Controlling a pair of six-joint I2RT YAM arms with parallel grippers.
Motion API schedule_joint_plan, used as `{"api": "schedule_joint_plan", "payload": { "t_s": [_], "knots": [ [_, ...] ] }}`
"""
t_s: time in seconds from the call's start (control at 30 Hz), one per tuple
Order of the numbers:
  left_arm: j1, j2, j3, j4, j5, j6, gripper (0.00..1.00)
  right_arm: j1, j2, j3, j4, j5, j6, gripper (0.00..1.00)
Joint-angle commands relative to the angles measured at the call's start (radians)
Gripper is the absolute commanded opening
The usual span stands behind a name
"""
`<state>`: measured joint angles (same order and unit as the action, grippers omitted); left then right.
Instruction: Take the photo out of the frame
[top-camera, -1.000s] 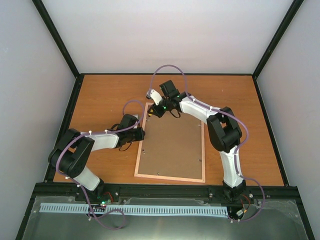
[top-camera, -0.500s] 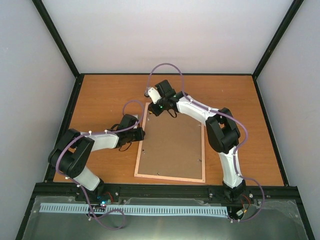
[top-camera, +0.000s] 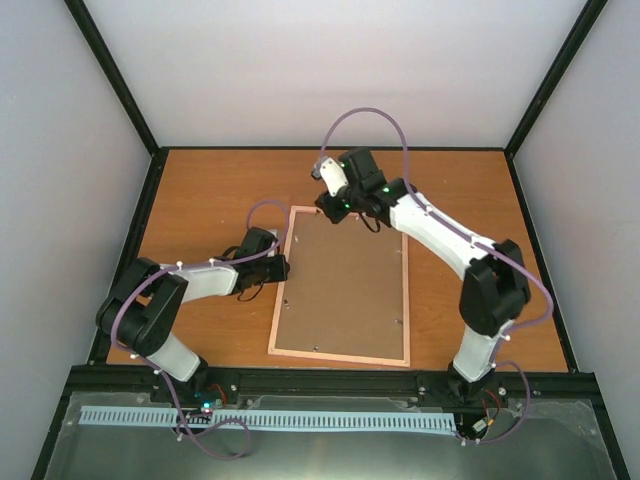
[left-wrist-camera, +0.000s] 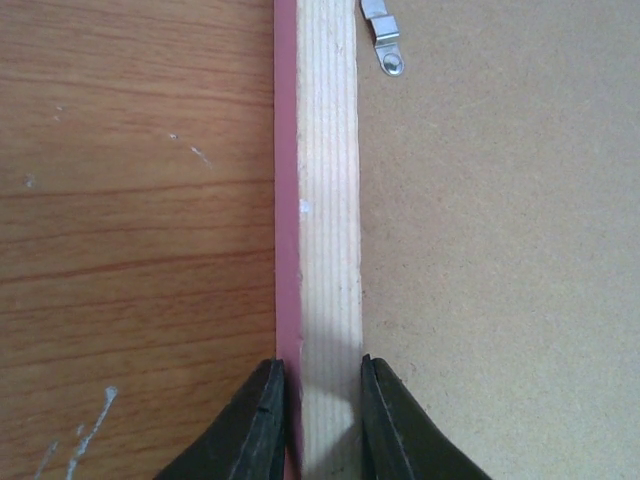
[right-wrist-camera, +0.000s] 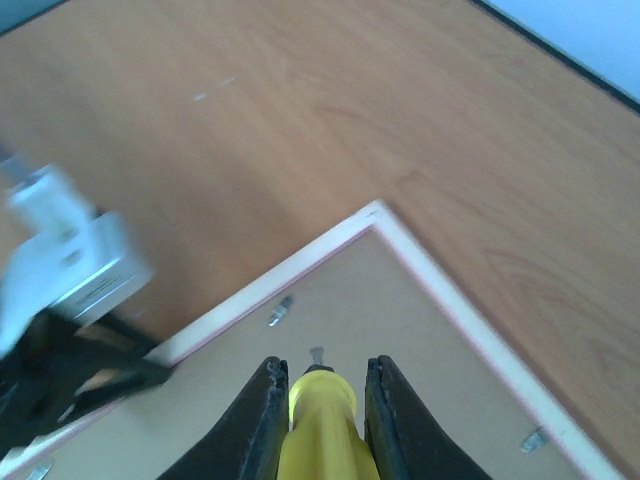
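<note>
The frame (top-camera: 405, 300) lies face down on the table, its pale wood back edge and pink outer edge showing. The brown backing board (top-camera: 345, 290) fills it, so the photo is hidden. My left gripper (top-camera: 283, 268) is shut on the frame's left rail (left-wrist-camera: 328, 200), one finger on each side of it (left-wrist-camera: 322, 385). My right gripper (top-camera: 333, 208) hovers over the frame's far left corner (right-wrist-camera: 375, 215), shut on a yellow tool (right-wrist-camera: 320, 420). The tool's dark tip points at a small metal tab on the backing board (right-wrist-camera: 400, 350).
Small metal clips hold the backing board along the rails (left-wrist-camera: 385, 45), (right-wrist-camera: 280, 312), (right-wrist-camera: 532, 438). The left arm's wrist (right-wrist-camera: 70, 290) shows blurred at the left of the right wrist view. Bare wooden table (top-camera: 200, 190) surrounds the frame, with black-edged walls beyond.
My right gripper has moved a little right and farther along the frame's far edge with the yellow tool, and its elbow has swung out right. The left gripper and frame have not moved.
</note>
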<state>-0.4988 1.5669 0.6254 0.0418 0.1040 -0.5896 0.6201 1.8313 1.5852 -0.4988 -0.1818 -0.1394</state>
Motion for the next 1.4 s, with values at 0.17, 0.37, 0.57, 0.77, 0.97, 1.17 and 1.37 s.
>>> {"api": "schedule_joint_plan", "payload": {
  "t_s": [0.17,0.37,0.57,0.77,0.97,1.17,1.37],
  "knots": [
    [0.063,0.111,0.273,-0.187,0.032,0.142,0.4,-0.021,-0.389,-0.432,-0.004,-0.226,-0.237,0.03],
    [0.06,-0.024,0.291,-0.331,-0.047,0.116,0.66,-0.03,-0.58,-0.625,0.019,-0.294,-0.3,0.03],
    [-0.008,-0.231,0.159,-0.452,-0.029,0.028,0.65,-0.036,-0.619,-0.678,0.005,-0.347,-0.343,0.03],
    [-0.078,-0.262,0.046,-0.464,-0.032,-0.038,0.61,-0.038,-0.597,-0.671,0.016,-0.293,-0.334,0.03],
    [-0.078,-0.165,0.073,-0.405,-0.07,0.013,0.46,-0.109,-0.537,-0.631,0.012,-0.125,-0.36,0.03],
    [-0.078,-0.071,0.135,-0.386,-0.085,0.054,0.4,-0.267,-0.429,-0.567,0.005,-0.101,-0.476,0.03],
    [-0.094,-0.173,0.188,-0.48,-0.153,0.028,0.57,-0.369,-0.321,-0.491,0.001,-0.091,-0.544,0.03]
  ]
}}
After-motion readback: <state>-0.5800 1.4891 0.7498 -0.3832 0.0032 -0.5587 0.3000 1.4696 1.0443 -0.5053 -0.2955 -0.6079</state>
